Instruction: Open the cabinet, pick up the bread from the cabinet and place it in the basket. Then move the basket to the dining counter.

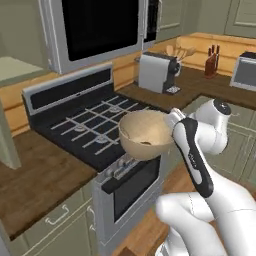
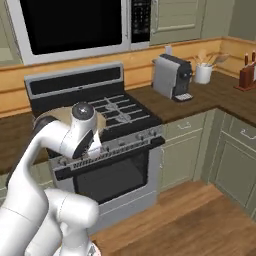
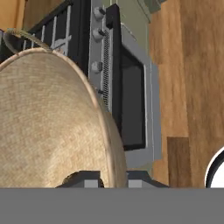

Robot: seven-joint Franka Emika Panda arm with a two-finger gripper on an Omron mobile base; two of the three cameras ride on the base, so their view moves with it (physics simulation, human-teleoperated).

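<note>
Nearest you, the white arm rises from the base and bends forward toward the stove. Your gripper is closed down narrow on the rim of the basket, one finger on either side of the wall, as the hand view shows at its lower edge. The basket is held up in the air, clear of any surface, just in front of the stove's near edge and above the oven door. In the left base view you see into its pale inside, where a small dark speck lies near the bottom; whether that is the bread, you cannot tell. In the right base view the arm's elbow covers most of the basket, and just a tan edge shows behind it.

Beyond the basket lie the black burner grates, then the stove's back panel. The microwave hangs above. To the right on the dark wood counter stands a silver coffee machine, farther right a cup of utensils and a knife block.
</note>
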